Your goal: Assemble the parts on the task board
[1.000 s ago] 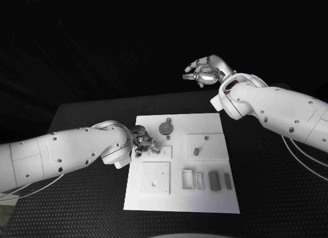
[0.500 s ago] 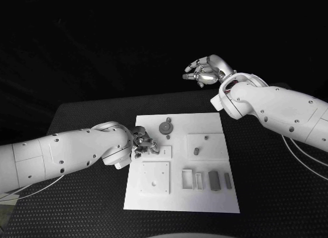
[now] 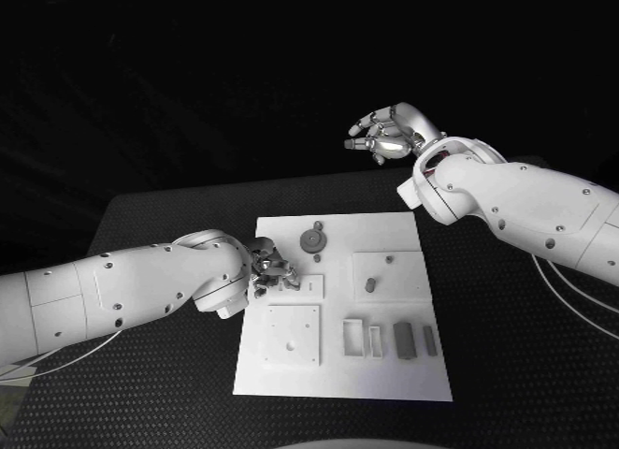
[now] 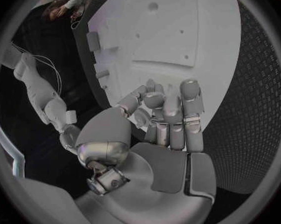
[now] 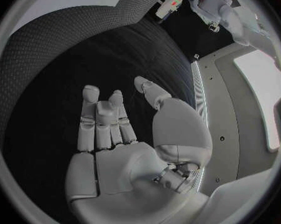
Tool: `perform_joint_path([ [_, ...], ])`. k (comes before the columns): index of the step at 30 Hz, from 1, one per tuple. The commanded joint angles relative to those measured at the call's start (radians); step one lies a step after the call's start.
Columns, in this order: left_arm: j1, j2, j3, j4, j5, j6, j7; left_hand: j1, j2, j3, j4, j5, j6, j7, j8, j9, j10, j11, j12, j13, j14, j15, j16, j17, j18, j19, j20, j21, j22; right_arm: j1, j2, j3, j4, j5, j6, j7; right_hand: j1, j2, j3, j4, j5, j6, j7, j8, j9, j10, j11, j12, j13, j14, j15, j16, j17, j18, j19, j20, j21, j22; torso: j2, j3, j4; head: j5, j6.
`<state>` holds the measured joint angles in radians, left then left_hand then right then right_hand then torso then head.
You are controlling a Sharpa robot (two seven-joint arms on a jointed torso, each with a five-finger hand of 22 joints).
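Note:
The white task board [image 3: 391,374] lies in the middle of the black table. My left hand [image 3: 269,267] sits at the board's left edge, fingers [image 4: 172,109] curled close together over the board [image 4: 178,35]; I see no part between them. A dark round part [image 3: 312,240] and a small peg [image 3: 318,226] stand just beyond that hand. Another small dark part [image 3: 370,284] sits on a raised square plate. Two grey parts [image 3: 403,340] lie near the board's front right. My right hand [image 3: 384,136] hangs high beyond the table's far edge, fingers [image 5: 100,119] spread, holding nothing.
A square plate with a hole [image 3: 294,335] and two white frames [image 3: 352,337] occupy the board's front half. Black mat [image 3: 525,374] surrounds the board on both sides. My right forearm [image 3: 525,210] crosses above the table's far right corner.

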<state>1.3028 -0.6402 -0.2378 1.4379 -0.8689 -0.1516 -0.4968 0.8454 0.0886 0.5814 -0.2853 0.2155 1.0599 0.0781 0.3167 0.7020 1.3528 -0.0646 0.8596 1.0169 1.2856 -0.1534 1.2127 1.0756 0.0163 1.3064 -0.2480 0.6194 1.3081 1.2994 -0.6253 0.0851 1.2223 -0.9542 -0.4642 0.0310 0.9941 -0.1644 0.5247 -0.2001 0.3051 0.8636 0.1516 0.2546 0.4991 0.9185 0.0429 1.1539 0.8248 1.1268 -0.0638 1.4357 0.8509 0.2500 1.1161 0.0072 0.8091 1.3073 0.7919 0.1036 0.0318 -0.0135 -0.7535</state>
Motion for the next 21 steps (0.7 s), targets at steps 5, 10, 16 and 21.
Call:
perform_joint_path([
  [5, -0.003, 0.001, -0.001, 0.002, -0.010, -0.007, -0.002, -0.004, 0.012, 0.008, 0.002, -0.002, 0.125, -0.065, 0.001, 0.089, -0.029, -0.033, 0.008, -0.003, -0.041, -0.044, 0.007, -0.004, 0.029, 0.024, -0.030, 0.006, 0.021, 0.000, -0.001, 0.001, 0.001, 0.001, 0.011, 0.004, -0.002, 0.012, 0.000, -0.008, 0.004, 0.001, 0.007, -0.005, -0.001, -0.006, 0.004, 0.003, 0.001, -0.007, 0.002, -0.006, 0.002, 0.012, -0.008, 0.002, -0.005, 0.020, 0.000, 0.0003, 0.0002, 0.000, -0.001],
  [10, -0.003, 0.002, -0.001, 0.004, -0.010, -0.007, -0.001, -0.005, 0.012, 0.008, 0.001, -0.003, 0.125, -0.065, 0.000, 0.089, -0.029, -0.033, 0.008, -0.003, -0.042, -0.044, 0.008, -0.005, 0.029, 0.024, -0.030, 0.006, 0.021, 0.000, -0.001, 0.001, 0.002, 0.002, 0.012, 0.004, -0.004, 0.012, 0.000, -0.008, 0.004, 0.002, 0.007, -0.005, -0.002, -0.006, 0.004, 0.003, 0.001, -0.007, 0.002, -0.006, 0.002, 0.012, -0.008, 0.002, -0.005, 0.020, -0.001, 0.0004, -0.0003, 0.001, -0.001],
  [16, -0.006, 0.002, -0.001, 0.013, -0.050, 0.008, 0.002, -0.004, 0.006, 0.010, -0.001, -0.006, 0.125, -0.066, -0.001, 0.090, -0.029, -0.033, 0.010, -0.004, -0.042, -0.044, 0.010, -0.008, 0.029, 0.023, -0.030, 0.007, 0.021, 0.000, -0.002, 0.001, 0.005, 0.003, 0.015, 0.003, -0.006, 0.014, 0.000, -0.007, 0.004, 0.002, 0.007, -0.005, -0.002, -0.006, 0.004, 0.004, 0.001, -0.008, 0.002, -0.006, 0.002, 0.012, -0.008, 0.002, -0.005, 0.019, -0.001, 0.0005, 0.0000, 0.001, -0.002],
  [21, -0.008, 0.002, -0.001, 0.023, -0.107, 0.023, 0.006, 0.005, -0.004, 0.017, -0.001, 0.004, 0.128, -0.067, -0.004, 0.093, -0.029, -0.034, 0.013, -0.007, -0.043, -0.045, 0.016, -0.015, 0.030, 0.025, -0.031, 0.009, 0.021, 0.000, -0.003, 0.001, 0.005, 0.003, 0.019, 0.003, -0.007, 0.014, -0.001, -0.007, 0.004, 0.001, 0.008, -0.005, -0.002, -0.007, 0.004, 0.004, 0.001, -0.008, 0.003, -0.006, 0.002, 0.012, -0.008, 0.003, -0.005, 0.019, -0.001, 0.0005, 0.0001, 0.000, -0.004],
])
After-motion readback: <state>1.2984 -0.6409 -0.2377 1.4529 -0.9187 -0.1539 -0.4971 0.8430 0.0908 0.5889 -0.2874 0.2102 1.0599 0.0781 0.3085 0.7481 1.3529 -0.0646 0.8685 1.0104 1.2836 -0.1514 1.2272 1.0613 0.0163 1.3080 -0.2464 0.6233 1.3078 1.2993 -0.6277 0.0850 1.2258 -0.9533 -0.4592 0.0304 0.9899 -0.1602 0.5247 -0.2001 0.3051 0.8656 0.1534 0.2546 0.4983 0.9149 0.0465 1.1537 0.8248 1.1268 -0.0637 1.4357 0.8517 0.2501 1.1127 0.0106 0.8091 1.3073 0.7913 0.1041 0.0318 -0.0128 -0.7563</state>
